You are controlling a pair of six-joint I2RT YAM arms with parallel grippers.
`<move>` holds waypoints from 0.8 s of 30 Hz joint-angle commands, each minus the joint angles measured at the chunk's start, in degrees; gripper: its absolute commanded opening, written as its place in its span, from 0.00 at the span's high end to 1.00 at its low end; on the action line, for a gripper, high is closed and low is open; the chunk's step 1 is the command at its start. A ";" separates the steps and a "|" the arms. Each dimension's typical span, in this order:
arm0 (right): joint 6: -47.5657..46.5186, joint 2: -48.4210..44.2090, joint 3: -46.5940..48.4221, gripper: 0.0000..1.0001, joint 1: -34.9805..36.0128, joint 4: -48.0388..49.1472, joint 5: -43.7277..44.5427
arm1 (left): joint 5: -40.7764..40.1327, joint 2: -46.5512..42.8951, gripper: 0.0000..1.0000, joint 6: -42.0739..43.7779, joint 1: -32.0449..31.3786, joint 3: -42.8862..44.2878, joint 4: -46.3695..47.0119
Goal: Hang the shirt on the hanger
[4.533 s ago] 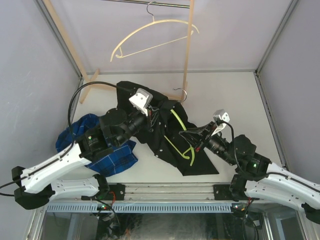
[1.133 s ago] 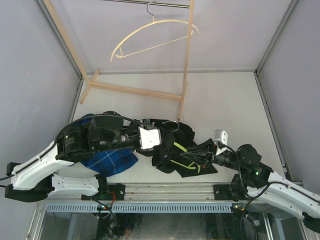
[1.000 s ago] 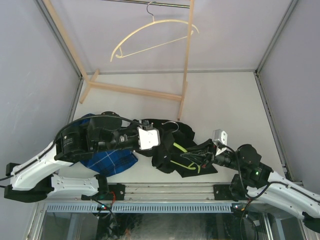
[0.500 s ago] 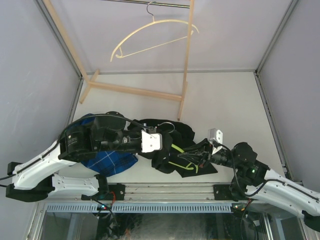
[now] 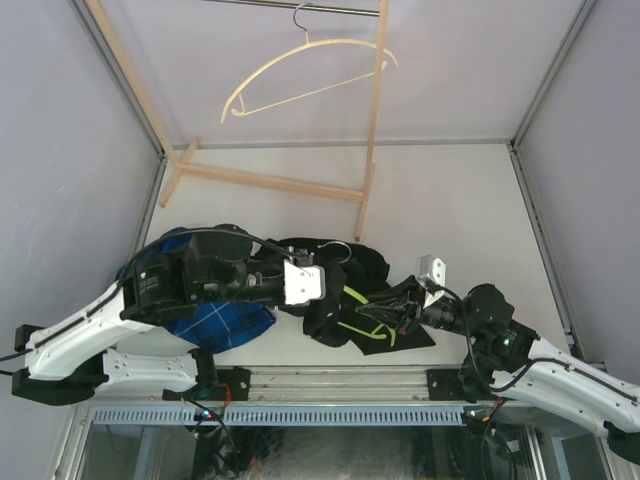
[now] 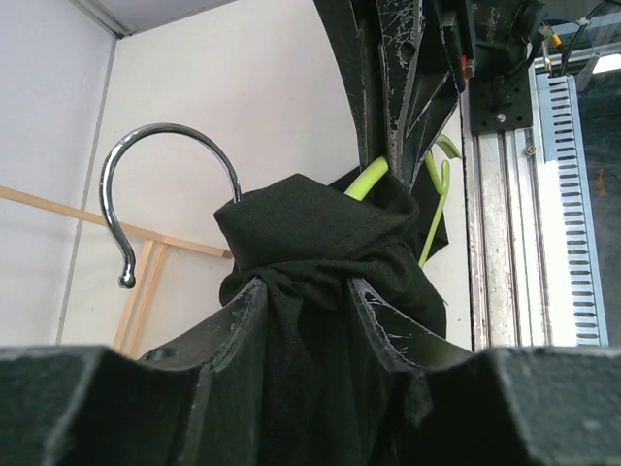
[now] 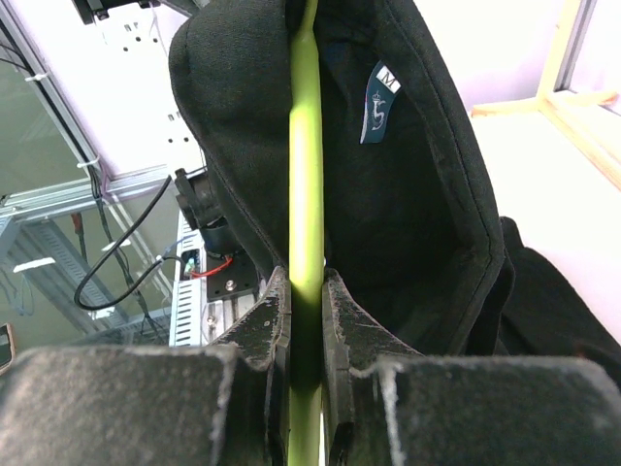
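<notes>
Near the tabletop's (image 5: 450, 200) front edge, the right hand (image 7: 304, 283) squeezed one green hanger (image 7: 304, 146); the left hand (image 6: 308, 287) was opening around one black shirt (image 6: 310, 218).

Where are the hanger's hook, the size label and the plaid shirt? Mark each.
hook (image 6: 165, 127), left wrist view, top of its metal curve
size label (image 7: 377, 105), right wrist view, middle of the tag
plaid shirt (image 5: 230, 326), top external view, its near edge

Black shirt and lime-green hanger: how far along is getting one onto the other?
Partly done: the lime-green hanger is threaded into the black shirt, cloth bunched below its metal hook. In hand: right jaws clamp the hanger, left jaws open around shirt cloth. Left: spreading the crumpled shirt over both hanger arms.
</notes>
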 commanded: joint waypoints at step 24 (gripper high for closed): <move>-0.13 -4.21 3.60 1.00 0.59 2.24 -1.52 | -8.52 -8.93 0.18 -2.13 -0.23 -2.12 0.13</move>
